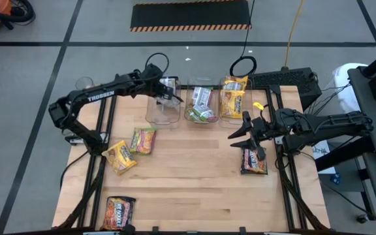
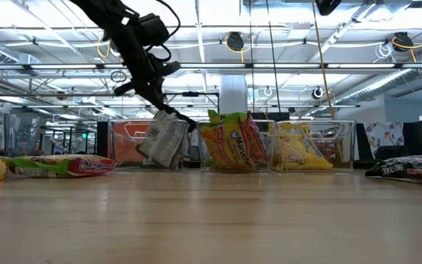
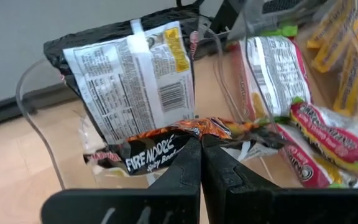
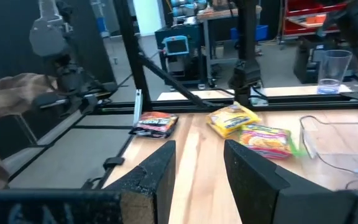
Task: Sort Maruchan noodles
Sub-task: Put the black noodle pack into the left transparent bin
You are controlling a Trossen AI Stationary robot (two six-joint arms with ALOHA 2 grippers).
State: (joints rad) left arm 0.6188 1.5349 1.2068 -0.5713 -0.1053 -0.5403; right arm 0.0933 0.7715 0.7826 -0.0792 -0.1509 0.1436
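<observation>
My left gripper (image 1: 169, 92) reaches over the left clear bin (image 1: 161, 112) at the far edge and is shut on a black Maruchan packet (image 3: 129, 81). The packet hangs tilted at the bin (image 2: 163, 139), its printed front facing the wrist camera. My right gripper (image 1: 243, 130) hovers open at the right, level, with nothing between its fingers (image 4: 166, 174). A black packet (image 1: 254, 160) lies flat on the table just to its near side. Loose on the table lie a yellow packet (image 1: 119, 156), a green-edged packet (image 1: 143, 140) and another black one (image 1: 117, 212). My left gripper pinches a crumpled edge of the black packet (image 3: 188, 129) between its two shut fingers, coming slanting down from the table's left. The packet hangs below and beyond the fingertips, tilted; I cannot tell whether its lower end (image 2: 160, 160) touches the bin's floor.
Three clear bins stand in a row at the far edge. The middle one (image 1: 201, 109) holds green-edged packets, the right one (image 1: 234, 98) yellow ones. A clear cup (image 4: 331, 68) stands on the table's far left corner. Bare wood lies in the table's middle.
</observation>
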